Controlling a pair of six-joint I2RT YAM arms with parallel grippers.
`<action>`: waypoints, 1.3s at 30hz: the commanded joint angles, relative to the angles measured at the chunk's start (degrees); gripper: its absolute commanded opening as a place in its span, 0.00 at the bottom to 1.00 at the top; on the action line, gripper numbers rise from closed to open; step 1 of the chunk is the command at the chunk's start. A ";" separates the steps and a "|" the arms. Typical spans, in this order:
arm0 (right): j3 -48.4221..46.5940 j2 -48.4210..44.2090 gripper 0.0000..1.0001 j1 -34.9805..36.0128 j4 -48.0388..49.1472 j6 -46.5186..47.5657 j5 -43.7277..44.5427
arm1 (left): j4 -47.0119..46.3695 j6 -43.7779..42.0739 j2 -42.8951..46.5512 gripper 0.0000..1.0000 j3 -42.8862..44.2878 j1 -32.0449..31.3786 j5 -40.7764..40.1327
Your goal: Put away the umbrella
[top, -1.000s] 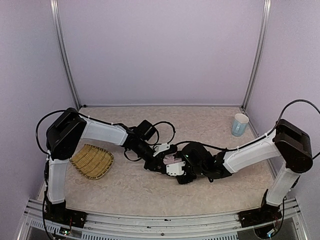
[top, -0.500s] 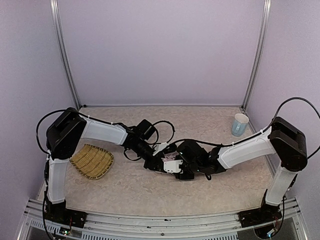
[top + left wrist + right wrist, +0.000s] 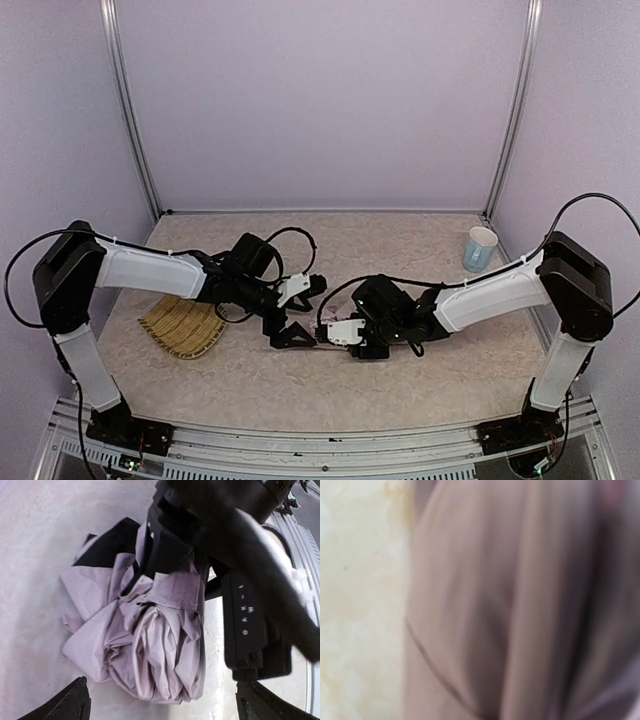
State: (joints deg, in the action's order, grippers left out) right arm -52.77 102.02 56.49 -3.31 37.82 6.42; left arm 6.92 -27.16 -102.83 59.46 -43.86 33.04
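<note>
Left wrist cam: my L claw (image 3: 300, 312) spread wide, near bunched pink umbrella (image 3: 150, 645) on table (image 3: 30, 555); R claw (image 3: 335, 330) clamps its far end.

Soft, even light from above fills the top view, with faint shadows. The right wrist view is one close blur of umbrella (image 3: 520, 600) fabric. The left wrist view is sharper.
</note>
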 commanded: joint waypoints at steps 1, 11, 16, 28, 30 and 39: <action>1.27 -2.16 0.00 -1.74 -5.93 -2.41 0.16 | -12.24 2.56 8.53 0.99 -4.55 0.09 -11.61; -1.46 -13.74 0.00 -7.52 -2.46 -4.34 -10.17 | -40.27 16.83 24.47 0.99 -15.40 1.85 -10.26; -3.45 -19.44 0.00 -10.54 -4.26 -3.76 -14.21 | -39.34 18.29 23.08 0.76 -14.32 2.19 -1.67; -14.43 -23.24 0.00 -12.12 -12.24 0.09 -11.27 | -41.32 8.37 25.59 0.45 -18.75 -7.59 2.23; -16.40 -23.27 0.00 -12.16 -12.89 0.63 -11.78 | -44.76 10.16 23.79 0.44 -19.23 -8.23 2.36; -23.25 -23.09 0.00 -12.11 -14.60 1.33 -17.29 | -56.62 16.49 12.72 0.66 -14.29 -7.58 -5.08</action>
State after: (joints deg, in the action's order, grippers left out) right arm -72.93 80.55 44.82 -19.20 38.59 -7.46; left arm -44.03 -12.29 -86.43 41.30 -52.05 30.89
